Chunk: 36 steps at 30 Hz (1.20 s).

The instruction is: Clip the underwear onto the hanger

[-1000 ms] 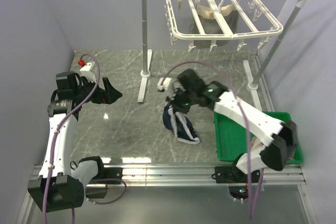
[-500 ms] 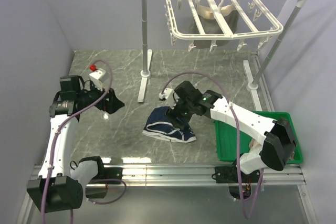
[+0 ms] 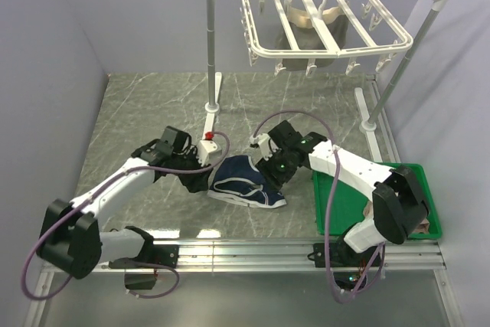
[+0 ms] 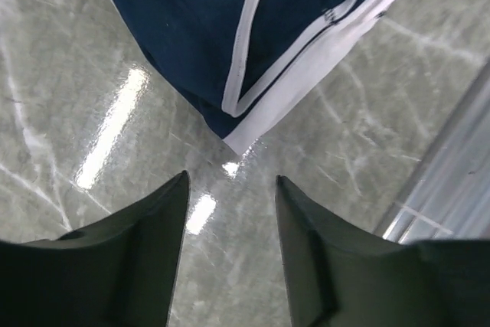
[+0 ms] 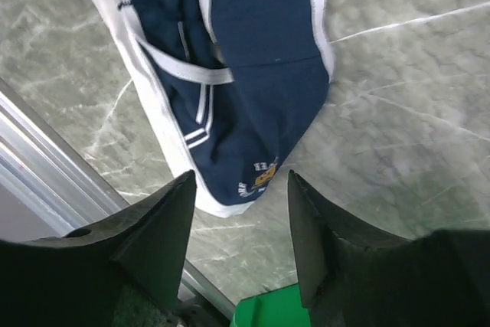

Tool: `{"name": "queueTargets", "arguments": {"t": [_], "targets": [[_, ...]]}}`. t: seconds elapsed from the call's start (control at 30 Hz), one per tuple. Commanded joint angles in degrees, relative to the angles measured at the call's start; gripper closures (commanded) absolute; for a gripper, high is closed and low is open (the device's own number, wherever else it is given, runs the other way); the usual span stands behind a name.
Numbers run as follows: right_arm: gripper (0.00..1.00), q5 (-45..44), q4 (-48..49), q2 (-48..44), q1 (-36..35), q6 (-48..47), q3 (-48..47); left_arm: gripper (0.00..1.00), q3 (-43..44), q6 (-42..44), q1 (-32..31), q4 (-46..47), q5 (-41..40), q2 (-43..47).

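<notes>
The navy underwear (image 3: 241,181) with white piping lies crumpled on the marble table between both arms. It shows in the left wrist view (image 4: 253,28) and in the right wrist view (image 5: 245,67), where its round emblem faces the jaws. My left gripper (image 3: 200,183) is open and empty, low at the garment's left corner (image 4: 231,178). My right gripper (image 3: 274,172) is open and empty over the garment's right end. The white hanger (image 3: 325,24) hangs by its hook from the stand's crossbar at the back, with clips along its edges.
A white pole stand (image 3: 209,51) with a grey crossbar rises behind the garment. Beige and olive-grey garments (image 3: 314,17) hang under the hanger. A green bin (image 3: 344,204) sits at the right front. A metal rail (image 3: 253,250) runs along the table's near edge.
My right gripper let go of the underwear, which now lies spread on the table. My left arm swung from the far left over to the garment's left edge.
</notes>
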<state>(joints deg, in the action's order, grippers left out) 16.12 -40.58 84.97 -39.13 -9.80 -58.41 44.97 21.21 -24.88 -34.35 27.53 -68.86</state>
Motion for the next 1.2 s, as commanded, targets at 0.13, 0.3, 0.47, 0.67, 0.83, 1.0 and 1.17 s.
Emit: {"name": "queueTargets", "arguments": {"t": [0.13, 0.3, 0.47, 0.67, 0.83, 1.0, 1.17], "targets": [[0.48, 6.91, 7.35, -4.2, 0.81, 2.33, -0.56, 0.52, 1.61, -3.54, -0.87, 6.22, -0.65, -6.11], [0.56, 1.04, 9.55, -1.39, -2.95, 0.67, -2.05, 0.45, 5.91, -7.41, 9.82, 5.26, 8.4, -7.51], [0.55, -12.24, 11.22, 2.3, -11.92, -1.62, -4.77, 0.34, 7.59, -10.22, 21.08, 3.23, 17.81, -9.71], [0.56, -17.61, 11.05, 8.28, -18.59, -3.2, -9.17, 0.29, 8.64, -11.28, 27.34, 1.75, 20.46, -10.86], [0.57, -16.3, 7.19, 13.27, -21.94, -4.87, -11.72, 0.28, 8.38, -11.37, 28.31, 2.27, 20.02, -10.07], [0.59, -17.17, 6.04, 17.42, -23.35, -4.7, -13.39, 0.28, 8.03, -11.72, 28.57, 2.97, 19.76, -10.15], [0.6, -20.25, 7.35, 19.62, -23.36, -4.61, -14.09, 0.27, 7.41, -11.11, 28.66, 2.97, 19.58, -9.63]]}}
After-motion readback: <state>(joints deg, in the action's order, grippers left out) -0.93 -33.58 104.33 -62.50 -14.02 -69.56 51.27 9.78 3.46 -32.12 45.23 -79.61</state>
